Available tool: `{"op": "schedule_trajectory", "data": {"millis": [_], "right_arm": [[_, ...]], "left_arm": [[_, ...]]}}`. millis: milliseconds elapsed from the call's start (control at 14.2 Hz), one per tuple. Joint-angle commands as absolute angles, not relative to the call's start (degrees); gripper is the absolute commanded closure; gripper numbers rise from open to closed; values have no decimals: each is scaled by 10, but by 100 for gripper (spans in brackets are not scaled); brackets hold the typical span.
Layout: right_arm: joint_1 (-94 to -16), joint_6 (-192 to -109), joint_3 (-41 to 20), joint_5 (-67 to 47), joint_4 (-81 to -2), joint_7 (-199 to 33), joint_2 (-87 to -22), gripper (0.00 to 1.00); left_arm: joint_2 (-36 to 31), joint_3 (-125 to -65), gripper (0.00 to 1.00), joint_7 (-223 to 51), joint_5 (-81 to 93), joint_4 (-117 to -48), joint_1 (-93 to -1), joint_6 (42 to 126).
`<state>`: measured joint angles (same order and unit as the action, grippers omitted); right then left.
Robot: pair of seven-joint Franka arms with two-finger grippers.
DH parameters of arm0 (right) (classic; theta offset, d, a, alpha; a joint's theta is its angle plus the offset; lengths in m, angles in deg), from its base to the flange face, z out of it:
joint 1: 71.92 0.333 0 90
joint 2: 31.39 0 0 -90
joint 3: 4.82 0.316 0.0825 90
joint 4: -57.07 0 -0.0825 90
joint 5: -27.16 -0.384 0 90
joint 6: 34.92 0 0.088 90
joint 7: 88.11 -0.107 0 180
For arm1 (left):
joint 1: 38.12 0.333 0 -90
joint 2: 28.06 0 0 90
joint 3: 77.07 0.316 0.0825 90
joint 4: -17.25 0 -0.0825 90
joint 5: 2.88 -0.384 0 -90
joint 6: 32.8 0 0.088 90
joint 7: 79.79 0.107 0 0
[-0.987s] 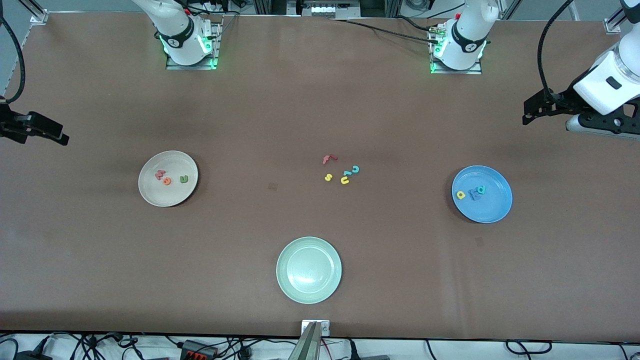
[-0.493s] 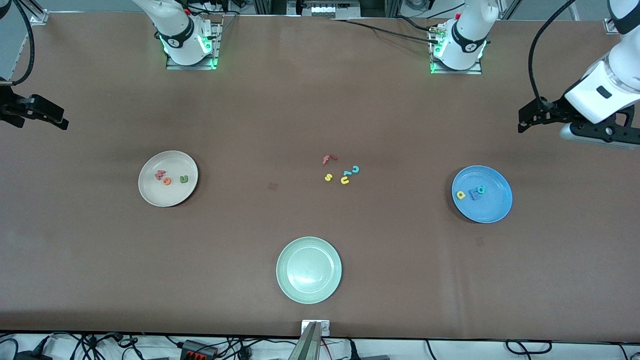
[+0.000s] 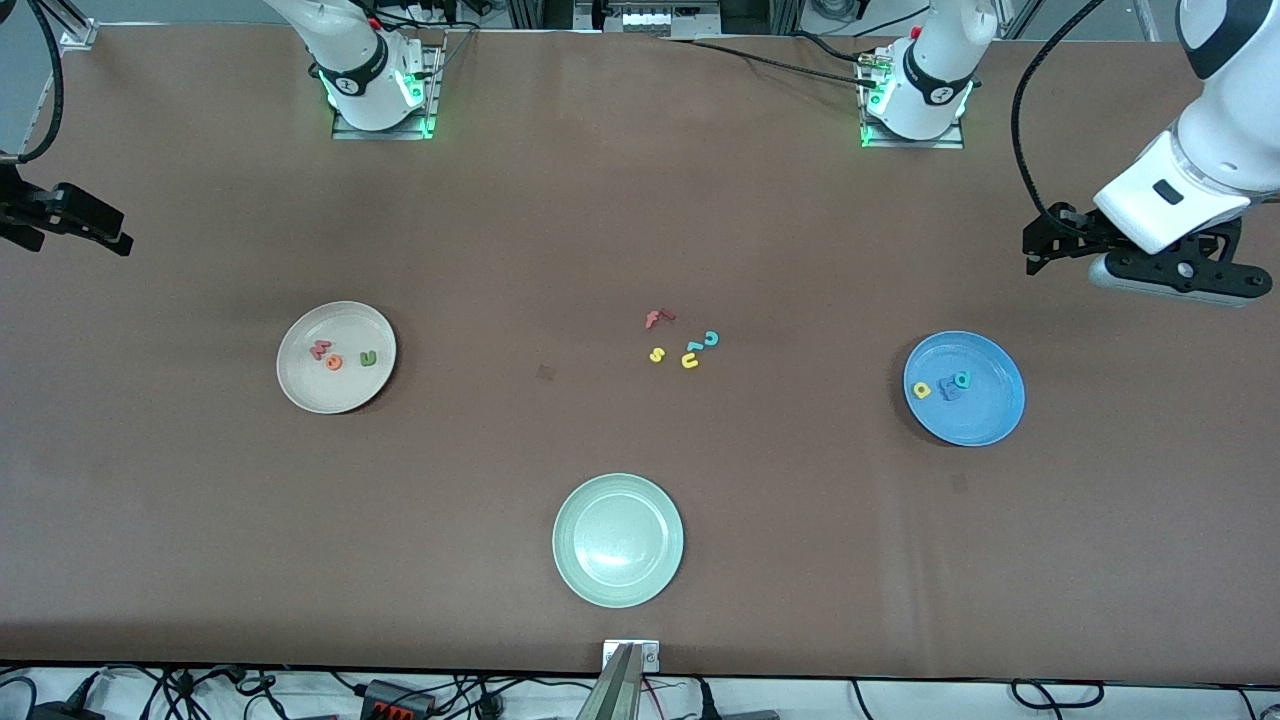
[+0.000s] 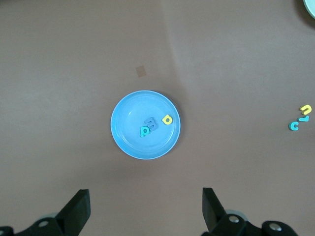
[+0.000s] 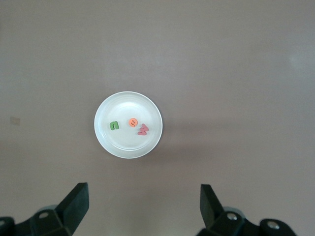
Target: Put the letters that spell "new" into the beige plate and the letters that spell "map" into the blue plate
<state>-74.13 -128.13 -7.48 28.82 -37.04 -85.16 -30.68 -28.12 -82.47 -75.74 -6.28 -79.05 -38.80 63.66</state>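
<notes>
Front view: left end effector [image 3: 1040,250] wide open, holding nothing, raised over bench [image 3: 640,200] at left arm's end, above blue plate [image 3: 985,420]. Right end effector [image 3: 110,235] wide open, holding nothing, raised over right arm's end. Blue plate carrying yellow a [image 3: 922,390], blue m [image 3: 950,392], teal p [image 3: 962,379]. Beige plate [image 3: 310,390] carrying green n [image 3: 368,358], orange e [image 3: 333,362], dull red w [image 3: 319,349]. Leftover letters [image 3: 683,342] at bench middle; pale green plate [image 3: 618,580] nearer camera.

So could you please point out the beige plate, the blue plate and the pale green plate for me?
beige plate [image 3: 305,393], front view, bare inner surface.
blue plate [image 3: 985,420], front view, bare inner surface.
pale green plate [image 3: 618,540], front view, its centre.
</notes>
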Motion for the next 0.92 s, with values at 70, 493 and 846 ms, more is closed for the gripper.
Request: {"op": "schedule_trajectory", "data": {"millis": [70, 493, 846], "right_arm": [[-747, -1280, -68, 294, -379, -848, -297, 0], [-748, -1283, -69, 294, -380, -848, -302, 0], [-748, -1288, -70, 294, -381, -848, -303, 0]], "left_arm": [[-274, -827, 0, -750, -73, -767, -385, 631], [-274, -825, 0, -747, -68, -758, -385, 627], [-273, -825, 0, -749, -66, -758, -385, 625]]}}
